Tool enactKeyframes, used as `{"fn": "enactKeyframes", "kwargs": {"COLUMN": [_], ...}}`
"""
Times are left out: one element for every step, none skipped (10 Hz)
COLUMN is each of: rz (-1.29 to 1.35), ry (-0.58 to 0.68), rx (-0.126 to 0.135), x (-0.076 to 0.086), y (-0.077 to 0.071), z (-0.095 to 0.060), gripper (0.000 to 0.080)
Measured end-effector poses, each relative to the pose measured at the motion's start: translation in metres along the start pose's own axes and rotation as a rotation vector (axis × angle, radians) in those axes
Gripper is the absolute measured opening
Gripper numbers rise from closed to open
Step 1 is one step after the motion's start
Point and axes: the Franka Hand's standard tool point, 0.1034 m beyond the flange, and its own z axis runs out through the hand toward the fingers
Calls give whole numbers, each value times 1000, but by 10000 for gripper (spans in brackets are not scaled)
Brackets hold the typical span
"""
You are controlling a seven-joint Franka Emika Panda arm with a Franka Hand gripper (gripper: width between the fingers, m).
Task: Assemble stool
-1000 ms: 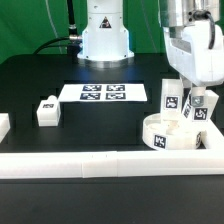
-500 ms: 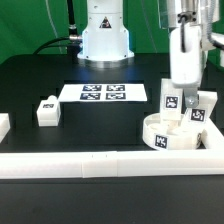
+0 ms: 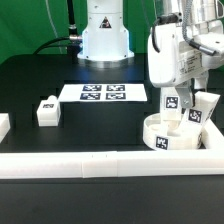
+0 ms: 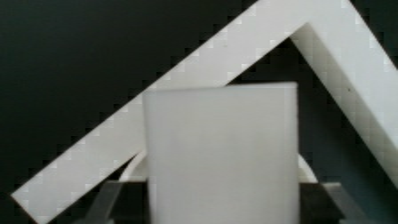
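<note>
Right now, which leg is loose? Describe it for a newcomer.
Find the marker board flat mid-table. Toward the exterior view's left of it sits the loose leg, a small white block tagged on top. Unlike the other legs, it stands alone, away from the seat.

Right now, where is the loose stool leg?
The loose leg stands on the exterior view's left, just left of the marker board, apart from the seat.

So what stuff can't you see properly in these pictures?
- Exterior view: the lower end of the held leg, by the seat, is too small to show if it is in a socket.
- Exterior view: a white piece is cut off by the left edge.
- Exterior view: the tag on the loose leg is too small to read.
- Wrist view: the held leg blocks whatever lies beneath it.
</note>
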Motion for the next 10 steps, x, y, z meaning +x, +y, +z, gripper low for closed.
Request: {"fn": "enactKeyframes", "kwargs": {"rz": [-20,-32,-58,-121,-299,-339,-355,-354,-355,-355], "ry": [-3,-3,-3,-10,-22,-27,-30,-27,-26,-26], "rx": [-1,-1,0,7,26,31,39,39,38,39], "x": [0,0,0,-2,-3,-5,-7,-6,-6,-6], "y": [0,1,0,-4,-11,-13,-18,-17,-17,-17], "z": [0,0,-1,-6,-15,-23,-30,-28,-27,-27], "gripper": [415,415,547,628,643,643,648,648,648,648]}}
